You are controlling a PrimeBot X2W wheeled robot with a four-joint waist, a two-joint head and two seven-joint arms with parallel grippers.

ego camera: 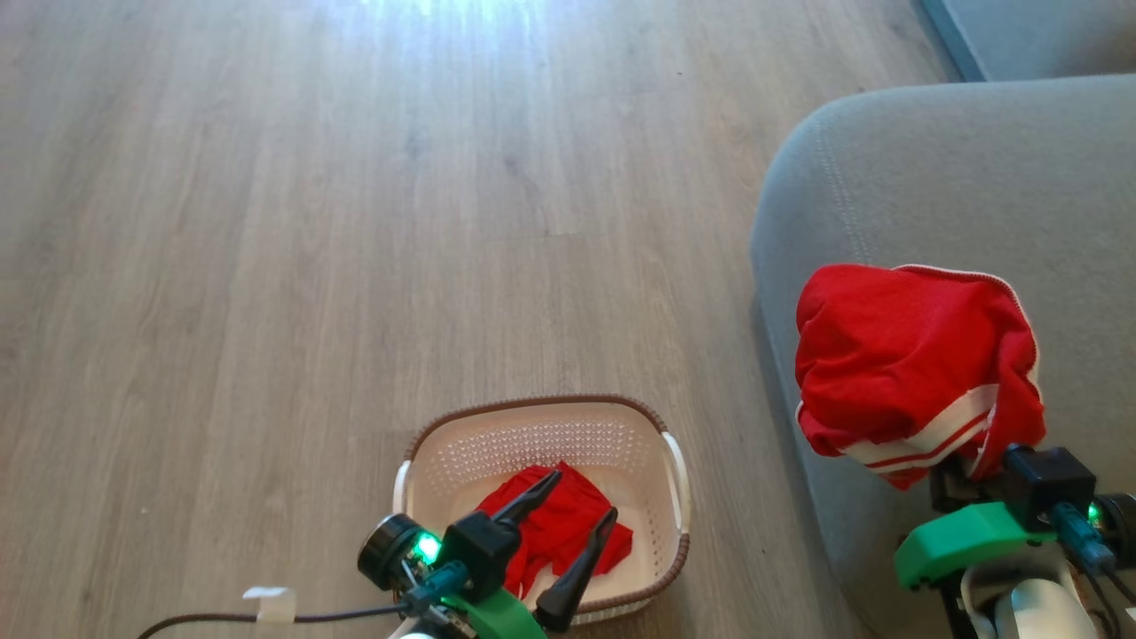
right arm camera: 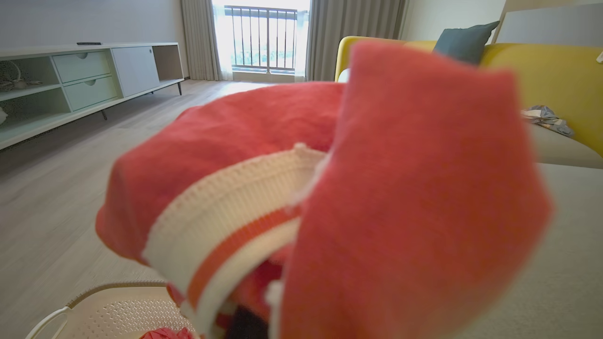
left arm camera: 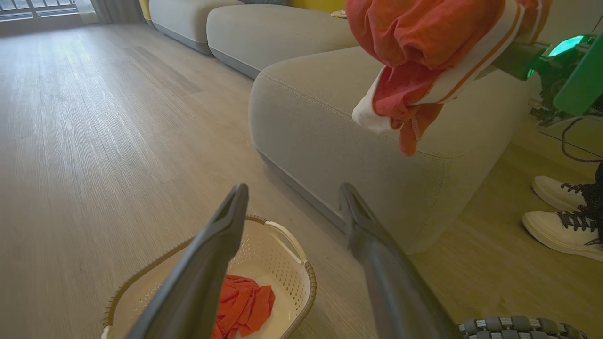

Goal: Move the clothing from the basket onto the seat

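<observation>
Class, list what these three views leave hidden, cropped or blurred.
Right gripper fingers: head view, covered by the striped garment; open or shut unclear.
Basket near-left corner: head view, behind the left gripper.
Shoes: left wrist view, cut by the right edge.

Head view, 4 o'clock: striped garment (ego camera: 896, 355) conceals right gripper (ego camera: 1034, 484) fingers. 6 o'clock: left gripper partly hides basket (ego camera: 541, 401).
</observation>
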